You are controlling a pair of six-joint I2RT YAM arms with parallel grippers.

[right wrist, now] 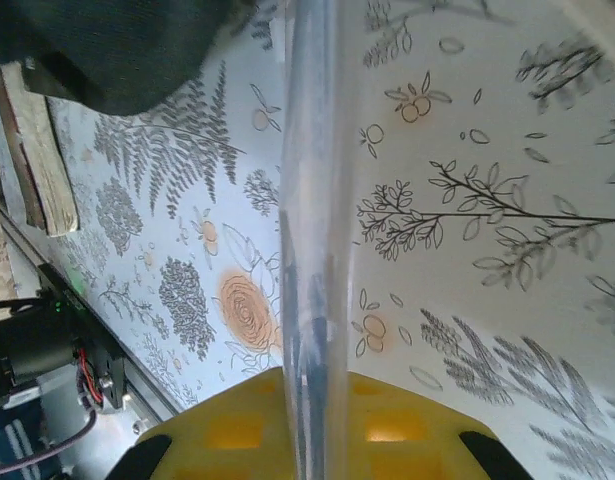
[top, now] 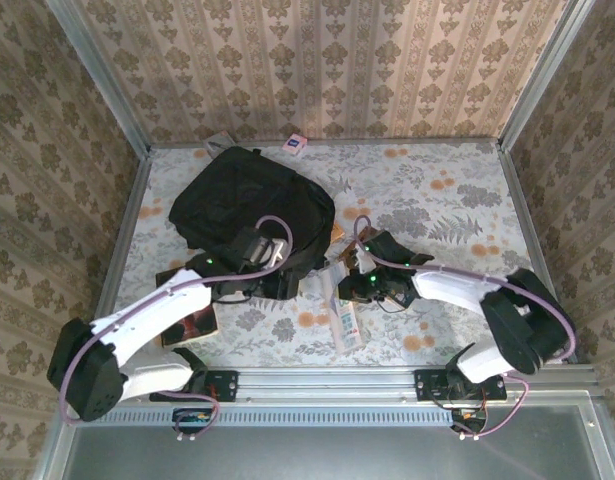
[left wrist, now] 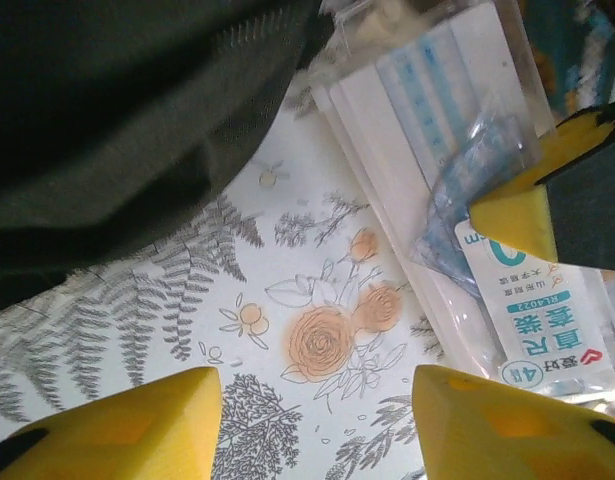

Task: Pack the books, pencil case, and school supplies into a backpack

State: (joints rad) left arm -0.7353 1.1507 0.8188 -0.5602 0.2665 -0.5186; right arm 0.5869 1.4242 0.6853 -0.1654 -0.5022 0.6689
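I count 2 arms on the top camera, 1 coming in from each near corner, both reaching to the middle of the table (top: 457, 200). 1 black backpack (top: 252, 205) lies left of centre towards the far edge, slumped flat on the flowered cloth.

The left gripper (left wrist: 315, 392) hangs just beside the backpack's near-right edge. Its 2 yellow fingers (left wrist: 127, 430) stand well apart, with bare cloth showing in the gap.

The right gripper (right wrist: 312, 405) is clamped on 1 clear ruler packet (top: 345, 318). On its own wrist camera the plastic runs edge-on straight up between the 2 pads. On the left wrist camera I see 1 of its yellow tips pressed on the packet's face, above a blue-printed label. The packet sits just right of the backpack, between the 2 grippers, with its near end pointing towards the arm bases. I can't tell whether it is lifted or touching the cloth.

For school supplies I count 2: that packet, and 1 small pink-white packet (top: 295, 145) with a blue square, at the far edge just behind the backpack.

For books, 1 brown book (top: 192, 322) lies under the left forearm, partly covered. 1 orange-brown corner (top: 337, 232) pokes out at the backpack's right side, touching it, but too little shows for me to say what it is.
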